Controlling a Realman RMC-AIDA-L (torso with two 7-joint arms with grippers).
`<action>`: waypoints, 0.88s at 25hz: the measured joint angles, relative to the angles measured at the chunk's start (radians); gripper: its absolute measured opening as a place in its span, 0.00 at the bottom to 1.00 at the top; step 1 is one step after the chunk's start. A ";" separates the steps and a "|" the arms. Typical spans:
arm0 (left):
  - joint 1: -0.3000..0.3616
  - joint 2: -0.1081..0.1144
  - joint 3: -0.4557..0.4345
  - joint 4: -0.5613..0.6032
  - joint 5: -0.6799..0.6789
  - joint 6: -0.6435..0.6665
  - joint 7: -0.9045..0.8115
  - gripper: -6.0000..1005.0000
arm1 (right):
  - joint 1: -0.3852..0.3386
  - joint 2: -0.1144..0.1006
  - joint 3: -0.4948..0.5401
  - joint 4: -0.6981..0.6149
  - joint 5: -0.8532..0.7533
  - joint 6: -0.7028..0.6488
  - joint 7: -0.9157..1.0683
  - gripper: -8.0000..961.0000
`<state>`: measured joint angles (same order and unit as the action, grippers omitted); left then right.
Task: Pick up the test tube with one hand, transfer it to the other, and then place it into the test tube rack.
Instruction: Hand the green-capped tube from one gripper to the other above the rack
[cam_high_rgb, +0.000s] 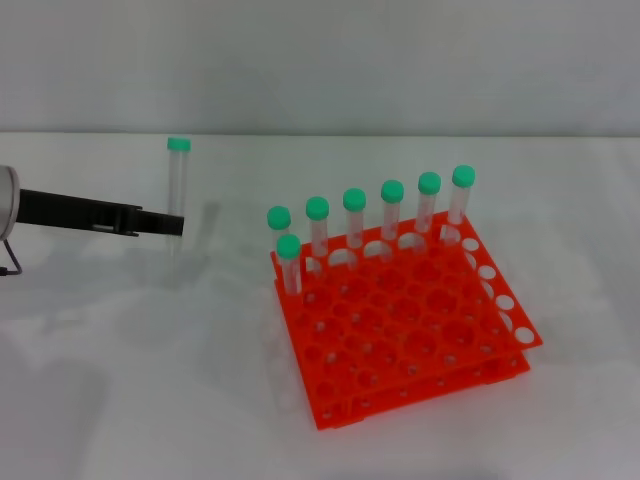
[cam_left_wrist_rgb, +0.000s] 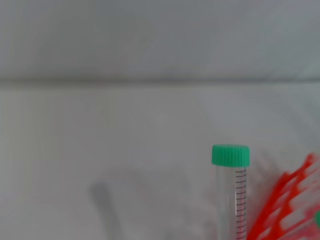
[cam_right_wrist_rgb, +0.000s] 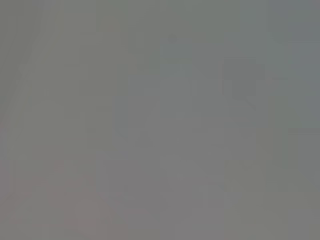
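My left gripper (cam_high_rgb: 172, 224) reaches in from the left and is shut on the test tube (cam_high_rgb: 177, 180), a clear tube with a green cap. It grips the tube's lower part and holds it upright, left of the orange-red test tube rack (cam_high_rgb: 420, 330) and apart from it. The left wrist view shows the same tube (cam_left_wrist_rgb: 232, 195) upright, with the edge of the rack (cam_left_wrist_rgb: 285, 210) behind it. Several more green-capped tubes (cam_high_rgb: 391, 215) stand in the rack's far row and one just in front of that row's left end. My right gripper is out of view; the right wrist view shows only plain grey.
The white table (cam_high_rgb: 130, 380) spreads left of and in front of the rack. A pale wall (cam_high_rgb: 320, 60) runs behind the table's far edge.
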<state>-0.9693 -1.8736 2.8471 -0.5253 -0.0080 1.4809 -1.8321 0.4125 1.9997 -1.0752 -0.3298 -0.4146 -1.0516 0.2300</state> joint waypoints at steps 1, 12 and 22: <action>0.016 -0.004 0.000 -0.001 -0.046 0.014 0.061 0.20 | -0.019 -0.003 -0.035 -0.045 -0.002 0.022 0.036 0.85; 0.203 -0.063 0.000 -0.024 -0.383 0.298 0.684 0.20 | -0.142 -0.077 -0.199 -0.536 -0.546 0.070 0.806 0.84; 0.246 -0.146 0.000 -0.137 -0.465 0.369 0.824 0.20 | 0.104 -0.133 -0.203 -0.455 -0.824 -0.243 1.219 0.83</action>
<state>-0.7230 -2.0193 2.8471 -0.6623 -0.4732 1.8495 -1.0078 0.5169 1.8666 -1.2783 -0.7849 -1.2387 -1.2950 1.4492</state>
